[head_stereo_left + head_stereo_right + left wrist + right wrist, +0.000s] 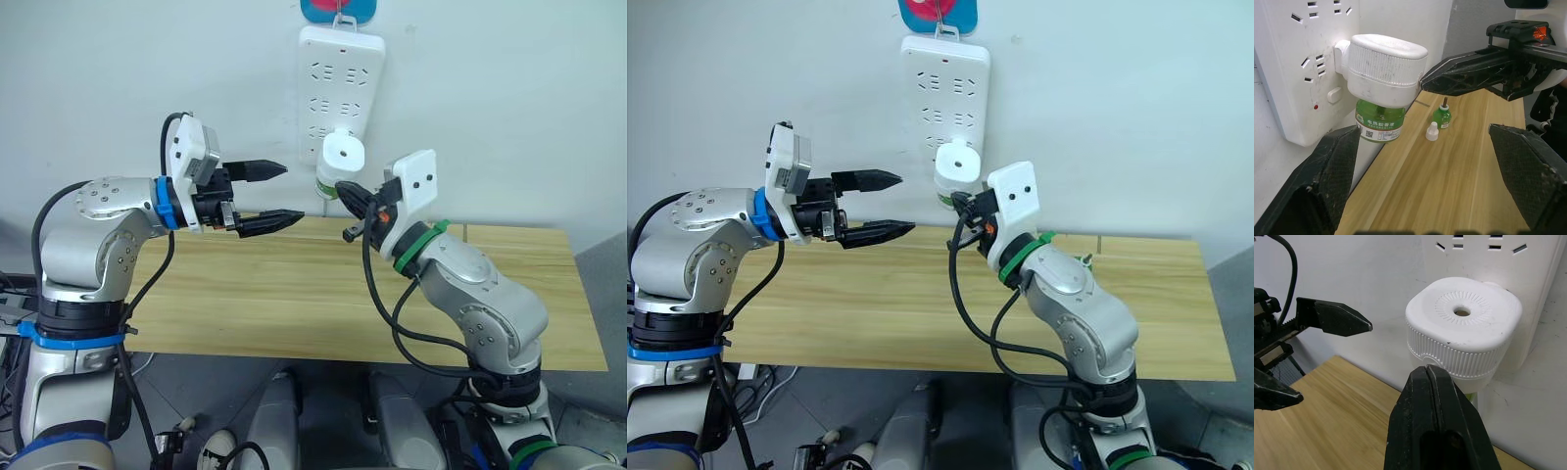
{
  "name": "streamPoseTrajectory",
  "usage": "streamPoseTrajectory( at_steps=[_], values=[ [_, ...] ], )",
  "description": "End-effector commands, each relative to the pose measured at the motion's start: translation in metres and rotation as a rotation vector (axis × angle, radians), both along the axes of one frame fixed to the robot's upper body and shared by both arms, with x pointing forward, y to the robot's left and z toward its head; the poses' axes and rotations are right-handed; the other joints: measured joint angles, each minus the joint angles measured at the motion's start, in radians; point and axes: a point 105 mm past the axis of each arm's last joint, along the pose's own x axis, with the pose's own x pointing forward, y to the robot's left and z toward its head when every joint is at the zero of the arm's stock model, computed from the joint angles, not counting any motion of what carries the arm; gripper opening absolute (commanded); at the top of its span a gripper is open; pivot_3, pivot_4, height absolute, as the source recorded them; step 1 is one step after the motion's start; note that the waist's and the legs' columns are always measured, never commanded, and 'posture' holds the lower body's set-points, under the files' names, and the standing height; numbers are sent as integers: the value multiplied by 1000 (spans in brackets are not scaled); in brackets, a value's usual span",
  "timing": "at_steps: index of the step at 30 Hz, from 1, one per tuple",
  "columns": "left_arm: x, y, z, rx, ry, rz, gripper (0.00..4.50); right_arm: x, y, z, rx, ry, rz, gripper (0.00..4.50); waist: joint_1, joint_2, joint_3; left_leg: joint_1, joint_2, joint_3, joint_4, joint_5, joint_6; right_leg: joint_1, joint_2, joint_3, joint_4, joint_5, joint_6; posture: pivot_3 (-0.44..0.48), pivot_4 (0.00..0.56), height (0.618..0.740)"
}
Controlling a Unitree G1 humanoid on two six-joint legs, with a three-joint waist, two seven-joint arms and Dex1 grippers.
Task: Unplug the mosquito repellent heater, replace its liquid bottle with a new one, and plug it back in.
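Closed right tool (1426,377) beside plugged-in heater (1464,328).

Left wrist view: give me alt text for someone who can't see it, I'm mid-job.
The mosquito repellent heater, still plugged into the white power strip on the wall, has a green liquid bottle screwed in beneath it. The right gripper, fingers shut, reaches in with its tip at the heater's side. On the wooden table behind stand a small green bottle and a white cap.
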Motion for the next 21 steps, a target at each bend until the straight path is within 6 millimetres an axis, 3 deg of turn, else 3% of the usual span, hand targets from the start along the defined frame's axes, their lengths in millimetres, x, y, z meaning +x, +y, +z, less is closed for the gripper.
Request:
streamPoseTrajectory(
  at_steps=[1, 10, 16, 21],
  values=[
    [-4, -4, 11, -5, -55, -26, 4485, 5, -12, 17, 20, -69, -89, 0, 0, 0, 0, 0, 0, 0, 0, 0, 0, 0, 0, 0, 0, 0, 0, 85, 307, 740],
    [-3, -5, 11, -3, -58, -27, 4485, 7, -11, 18, 37, -62, -95, 0, 0, 0, 0, 0, 0, -1, 3, 1, -1, 0, 0, 0, 3, 0, 0, 86, 298, 740],
    [-1, 0, 7, 7, -50, -6, 4485, -18, 0, 11, 13, -38, 96, 0, 1, 0, 0, 0, 0, -1, 3, 1, -1, 0, 0, 0, 3, 0, 0, 87, 291, 740],
    [7, 16, -6, 34, -18, 68, 4485, -35, -19, -2, -61, -6, 170, 0, -1, 0, 0, 0, 0, 0, 0, 1, -1, 0, 0, 0, 0, 0, 0, 83, 286, 740]
  ],
)
